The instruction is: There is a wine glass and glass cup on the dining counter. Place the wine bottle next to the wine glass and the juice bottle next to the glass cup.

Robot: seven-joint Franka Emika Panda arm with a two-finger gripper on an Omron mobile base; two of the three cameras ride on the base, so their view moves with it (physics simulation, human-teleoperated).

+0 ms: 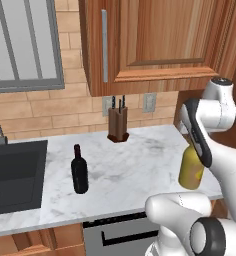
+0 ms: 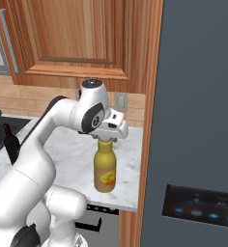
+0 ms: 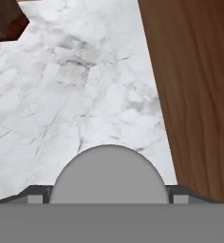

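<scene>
Gripper [image 2: 105, 139] fingers clamp the juice bottle [image 2: 105, 169] by its neck, upright at the marble counter's [image 1: 135, 165] right end.

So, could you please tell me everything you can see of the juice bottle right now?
The juice bottle is yellow and looks like smooth plastic or glass, with a rounded body, a narrower olive-yellow neck and a small orange mark on its front. It stands upright near the right end of the marble counter, close to the front edge. The gripper sits directly over its top, around the cap, and hides it. Whether the base rests on the counter or is just lifted cannot be told. Nothing else touches it.
</scene>
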